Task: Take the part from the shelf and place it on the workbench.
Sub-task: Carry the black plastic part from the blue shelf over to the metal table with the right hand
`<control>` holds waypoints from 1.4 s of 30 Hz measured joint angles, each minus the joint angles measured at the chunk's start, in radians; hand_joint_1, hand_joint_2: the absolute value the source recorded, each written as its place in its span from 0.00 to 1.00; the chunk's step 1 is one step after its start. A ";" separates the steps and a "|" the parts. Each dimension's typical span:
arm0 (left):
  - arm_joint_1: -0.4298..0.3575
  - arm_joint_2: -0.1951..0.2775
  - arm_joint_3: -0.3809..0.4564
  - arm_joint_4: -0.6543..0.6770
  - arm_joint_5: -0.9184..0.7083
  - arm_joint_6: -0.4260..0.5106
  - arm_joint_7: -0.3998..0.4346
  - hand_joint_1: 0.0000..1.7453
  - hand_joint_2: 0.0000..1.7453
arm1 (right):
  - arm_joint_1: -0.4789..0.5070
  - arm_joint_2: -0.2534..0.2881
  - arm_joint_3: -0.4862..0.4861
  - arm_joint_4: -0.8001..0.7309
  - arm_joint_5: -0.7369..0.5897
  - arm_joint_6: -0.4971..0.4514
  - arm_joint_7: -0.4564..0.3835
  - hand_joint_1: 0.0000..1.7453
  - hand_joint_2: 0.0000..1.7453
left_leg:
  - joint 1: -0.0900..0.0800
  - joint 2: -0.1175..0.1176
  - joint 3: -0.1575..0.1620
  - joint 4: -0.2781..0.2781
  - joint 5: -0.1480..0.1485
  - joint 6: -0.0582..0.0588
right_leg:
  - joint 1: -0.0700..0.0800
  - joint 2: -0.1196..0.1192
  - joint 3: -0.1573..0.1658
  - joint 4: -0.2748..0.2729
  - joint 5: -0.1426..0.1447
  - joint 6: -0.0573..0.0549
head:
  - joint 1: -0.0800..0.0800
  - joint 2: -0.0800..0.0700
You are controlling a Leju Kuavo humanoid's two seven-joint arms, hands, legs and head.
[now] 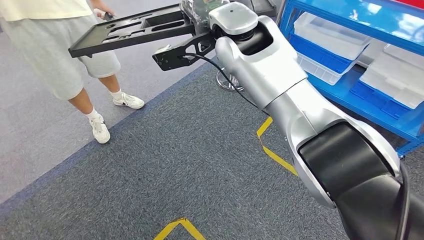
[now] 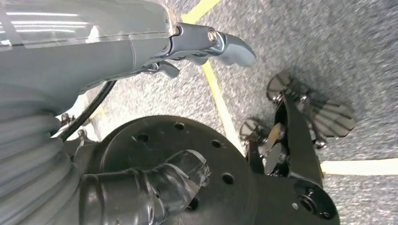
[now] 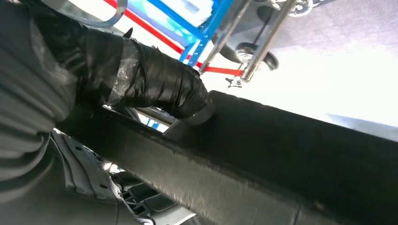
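The part is a long flat black tray-like piece with several cutouts (image 1: 130,30), held level in the air at the top of the head view. My right hand (image 1: 196,15) grips its near end at the tip of my outstretched silver arm. In the right wrist view the black-taped thumb (image 3: 155,79) presses on the part's thick black edge (image 3: 281,154). A person's hand (image 1: 102,11) is behind the part. My left hand (image 2: 206,44) hangs over the carpet with its fingers extended, holding nothing.
A person in grey shorts (image 1: 60,45) and white shoes stands at the left, close to the part. A blue shelf (image 1: 345,12) with white bins (image 1: 330,37) fills the right. Yellow tape lines (image 1: 272,150) mark the grey carpet. A chrome chair base (image 1: 227,82) stands beyond my arm.
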 joint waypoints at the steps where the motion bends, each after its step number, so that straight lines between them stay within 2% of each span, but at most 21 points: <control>1: 0.001 0.000 0.000 0.000 0.000 0.000 0.000 0.00 1.00 | 0.000 0.001 0.000 0.000 0.001 0.002 -0.005 1.00 1.00 | 0.003 -0.011 -0.005 -0.002 0.004 -0.007 | 0.001 -0.009 -0.001 -0.005 0.003 -0.002 | 0.000 0.000; 2: 0.002 0.001 0.000 0.000 0.000 0.000 0.001 0.00 1.00 | 0.000 0.003 0.000 0.000 0.003 0.005 -0.010 1.00 1.00 | 0.004 -0.012 -0.009 -0.003 0.006 -0.013 | 0.000 -0.021 0.000 -0.008 0.007 -0.007 | 0.000 0.000; 4: 0.003 0.002 0.000 0.000 0.000 0.001 0.001 0.00 1.00 | -0.004 0.008 0.000 0.001 0.008 0.011 -0.019 1.00 1.00 | 0.001 0.031 -0.026 0.030 -0.016 -0.026 | -0.004 -0.046 0.004 -0.018 0.014 -0.017 | -0.004 0.000; 6: 0.002 0.003 0.000 0.000 0.000 0.002 0.000 0.00 1.00 | -0.010 0.011 0.000 0.003 0.012 0.016 -0.028 1.00 1.00 | 0.000 0.091 -0.072 0.135 -0.075 -0.036 | -0.004 -0.072 0.005 -0.022 0.016 -0.024 | -0.009 0.000; 9: 0.001 0.005 0.000 0.000 0.000 0.001 0.000 0.00 1.00 | -0.013 0.011 0.000 0.011 0.014 0.027 -0.050 1.00 1.00 | 0.003 0.110 -0.127 0.263 -0.118 -0.044 | 0.000 -0.114 0.005 -0.021 0.013 -0.027 | -0.009 0.000; 14: 0.001 0.008 0.000 0.000 0.000 -0.002 -0.002 0.00 1.00 | -0.027 0.017 0.000 0.022 0.014 0.035 -0.077 1.00 1.00 | -0.011 0.172 0.012 0.005 -0.013 -0.022 | 0.010 -0.172 0.010 -0.019 0.003 -0.018 | -0.009 0.000; 17: 0.002 0.009 0.000 0.000 0.000 -0.006 -0.003 0.00 1.00 | -0.035 0.022 0.002 0.033 0.014 0.041 -0.108 1.00 1.00 | -0.015 0.153 0.018 -0.016 -0.009 -0.004 | 0.016 -0.198 0.015 -0.022 0.000 -0.007 | -0.008 0.000; 19: 0.003 0.008 0.000 0.000 0.000 -0.008 -0.003 0.00 1.00 | -0.039 0.025 0.006 0.041 0.014 0.043 -0.120 1.00 1.00 | -0.009 0.133 0.024 -0.028 -0.002 0.007 | 0.013 -0.166 0.009 0.002 -0.024 0.002 | -0.008 0.000; 21: 0.001 0.008 0.000 0.000 0.000 -0.009 -0.002 0.00 1.00 | -0.046 0.024 0.010 0.049 0.014 0.046 -0.125 1.00 1.00 | -0.005 0.114 0.027 -0.034 0.003 0.015 | 0.009 -0.107 -0.033 0.102 -0.082 0.007 | -0.008 0.000; 23: 0.001 0.008 0.000 0.000 0.000 -0.012 -0.002 0.00 1.00 | -0.049 0.023 0.016 0.060 0.012 0.049 -0.130 1.00 1.00 | -0.005 0.090 0.026 -0.033 0.004 0.018 | 0.009 -0.083 -0.093 0.227 -0.130 0.008 | -0.008 0.000; 24: 0.001 0.008 0.000 0.000 0.000 -0.013 -0.002 0.00 1.00 | -0.049 0.022 0.021 0.065 0.010 0.050 -0.132 1.00 1.00 | -0.005 0.076 0.026 -0.031 0.003 0.018 | 0.008 -0.081 -0.109 0.256 -0.130 0.008 | -0.008 0.000; 26: 0.001 0.008 0.000 0.000 -0.001 -0.015 -0.002 0.00 1.00 | -0.051 0.022 0.030 0.073 -0.003 0.049 -0.133 1.00 1.00 | -0.004 0.044 0.027 -0.024 0.002 0.016 | 0.005 -0.073 -0.089 0.197 -0.071 0.006 | -0.008 0.000; 28: 0.001 0.008 0.000 0.000 -0.001 -0.017 -0.003 0.00 1.00 | -0.054 0.018 0.034 0.078 -0.028 0.044 -0.127 1.00 1.00 | -0.003 0.016 0.022 -0.013 -0.003 0.010 | 0.000 -0.029 -0.034 0.065 -0.004 0.002 | -0.008 0.000; 30: 0.002 0.007 0.000 0.000 -0.001 -0.017 -0.004 0.00 1.00 | -0.057 0.013 0.034 0.078 -0.054 0.037 -0.120 1.00 1.00 | -0.001 -0.006 0.010 -0.004 -0.004 -0.001 | -0.002 0.005 -0.010 0.003 0.013 -0.001 | -0.008 0.000; 32: 0.005 0.007 0.000 0.000 -0.001 -0.017 -0.005 0.00 1.00 | -0.058 0.012 0.033 0.077 -0.077 0.031 -0.107 1.00 1.00 | 0.005 -0.029 0.001 -0.005 0.001 -0.014 | 0.001 -0.010 -0.009 -0.003 0.014 -0.007 | -0.008 0.000; 33: 0.006 0.006 0.000 0.000 -0.001 -0.017 -0.006 0.00 1.00 | -0.058 0.012 0.032 0.075 -0.092 0.027 -0.095 1.00 1.00 | 0.005 -0.022 -0.002 -0.003 0.001 -0.020 | 0.001 -0.022 -0.006 -0.008 0.016 -0.013 | -0.008 0.000; 35: 0.007 0.006 0.000 0.001 -0.001 -0.015 -0.007 0.00 1.00 | -0.056 0.009 0.025 0.063 -0.132 0.009 -0.065 1.00 1.00 | 0.001 0.032 -0.025 0.040 -0.024 -0.030 | -0.003 -0.049 0.000 -0.020 0.023 -0.024 | -0.011 0.000; 37: 0.006 0.006 0.000 0.001 0.000 -0.014 -0.007 0.00 1.00 | -0.049 0.001 0.009 0.043 -0.169 -0.007 -0.042 1.00 1.00 | 0.001 0.095 -0.078 0.154 -0.080 -0.039 | 0.000 -0.074 0.002 -0.023 0.023 -0.030 | -0.014 0.000; 39: 0.006 0.007 0.000 0.001 0.000 -0.012 -0.008 0.00 1.00 | -0.031 -0.008 -0.010 0.022 -0.194 -0.014 -0.026 1.00 1.00 | 0.004 0.110 -0.127 0.253 -0.111 -0.043 | 0.001 -0.103 0.003 -0.022 0.020 -0.031 | -0.014 0.000; 40: 0.006 0.007 0.000 0.001 0.000 -0.012 -0.008 0.00 1.00 | -0.021 -0.011 -0.019 0.011 -0.203 -0.016 -0.020 1.00 1.00 | 0.004 0.112 -0.128 0.255 -0.102 -0.043 | 0.001 -0.116 0.004 -0.021 0.018 -0.030 | -0.014 0.000; 42: 0.007 0.008 0.000 0.000 -0.001 -0.011 -0.008 0.00 1.00 | -0.005 -0.016 -0.039 -0.010 -0.215 -0.018 -0.011 1.00 1.00 | 0.002 0.129 -0.072 0.147 -0.041 -0.038 | 0.002 -0.141 0.008 -0.020 0.013 -0.028 | -0.014 0.000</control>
